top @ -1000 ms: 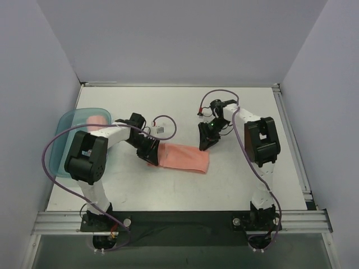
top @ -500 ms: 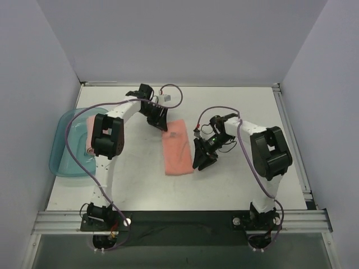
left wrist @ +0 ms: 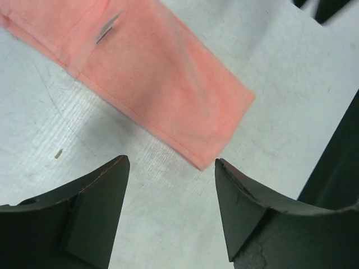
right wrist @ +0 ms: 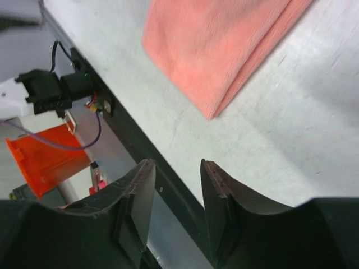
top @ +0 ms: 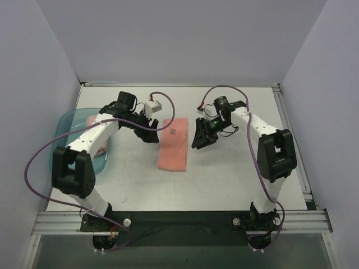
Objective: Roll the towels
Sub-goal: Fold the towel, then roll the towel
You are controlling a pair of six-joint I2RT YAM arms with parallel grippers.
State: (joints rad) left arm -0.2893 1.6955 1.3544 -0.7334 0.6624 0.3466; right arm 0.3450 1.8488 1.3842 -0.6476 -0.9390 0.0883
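Lying flat, the towel (top: pixel 173 144) sits between left pincer (left wrist: pixel 171 166), wide, and right pincer (right wrist: pixel 176 163), narrow; both empty.

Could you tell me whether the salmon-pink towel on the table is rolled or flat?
Flat, not rolled: the salmon-pink fabric towel lies as a folded strip, layered edges visible.

Salmon-pink towel (top: pixel 173 147), translucent teal tray (top: pixel 67 124)

Bright, even overhead light on a pale desk (top: pixel 224 179); soft grey shadows fall across it. Wrist views slightly blurred, with dark fingers (left wrist: pixel 84 218) out of focus.
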